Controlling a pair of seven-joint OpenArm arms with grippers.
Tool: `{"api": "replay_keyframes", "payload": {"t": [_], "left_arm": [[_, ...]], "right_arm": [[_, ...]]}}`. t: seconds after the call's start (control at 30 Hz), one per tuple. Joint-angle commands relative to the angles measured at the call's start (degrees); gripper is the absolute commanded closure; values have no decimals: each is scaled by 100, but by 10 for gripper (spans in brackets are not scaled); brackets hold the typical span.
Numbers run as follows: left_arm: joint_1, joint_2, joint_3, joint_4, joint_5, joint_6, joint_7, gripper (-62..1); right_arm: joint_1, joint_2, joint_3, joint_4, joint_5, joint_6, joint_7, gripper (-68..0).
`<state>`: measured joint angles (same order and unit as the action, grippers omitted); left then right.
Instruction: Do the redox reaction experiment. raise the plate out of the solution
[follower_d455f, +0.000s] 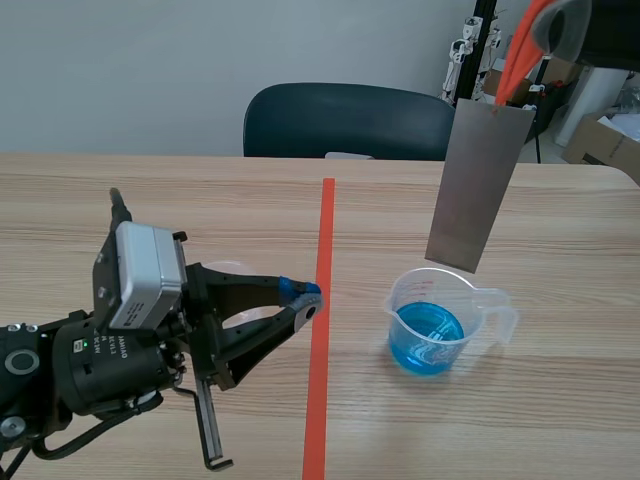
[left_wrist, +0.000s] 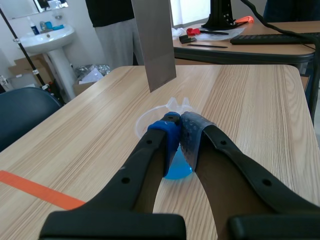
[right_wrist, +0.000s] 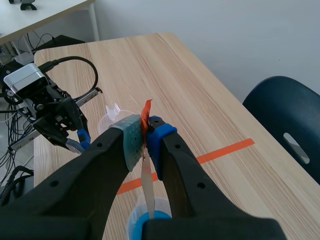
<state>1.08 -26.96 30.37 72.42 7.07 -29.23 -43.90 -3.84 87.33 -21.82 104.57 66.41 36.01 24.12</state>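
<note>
Scene view: right pincer (right_wrist: 145, 131) grips plate (follower_d455f: 478, 185), seemingly just clear of solution (follower_d455f: 427, 335).

plate (follower_d455f: 478, 185) over beaker (follower_d455f: 470, 315) (gap between), left pincer (follower_d455f: 305, 299) nearby

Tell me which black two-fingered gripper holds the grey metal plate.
The right gripper, raised over the clear cup of blue solution, clamps the grey metal plate by the orange strip at its top. The left gripper is lower, shut on nothing.
</note>
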Motion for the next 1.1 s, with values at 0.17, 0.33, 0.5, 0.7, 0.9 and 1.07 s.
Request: {"api": "replay_keyframes", "payload": {"t": [0.17, 0.33, 0.5, 0.7, 0.9, 1.07], "left_arm": [[-50, 155, -7, 76, -219, -7, 282, -27], [-212, 289, -7, 76, -461, -7, 785, -27], [-326, 330, -4, 76, -603, -11, 975, -27], [-413, 343, 114, 74, -599, -13, 1252, -27], [-509, 409, 315, 72, -601, -9, 1530, -27], [-507, 442, 315, 72, -603, -9, 1545, -27]], "right_arm": [[79, 66, 83, 37, 94, 2, 114, -2], [79, 63, 83, 37, 92, 0, 111, -2], [79, 63, 83, 37, 90, 0, 109, -2], [79, 61, 81, 37, 87, 2, 57, -2], [79, 61, 81, 37, 92, 2, 48, -2], [79, 61, 81, 37, 94, 4, 66, -2]]}}
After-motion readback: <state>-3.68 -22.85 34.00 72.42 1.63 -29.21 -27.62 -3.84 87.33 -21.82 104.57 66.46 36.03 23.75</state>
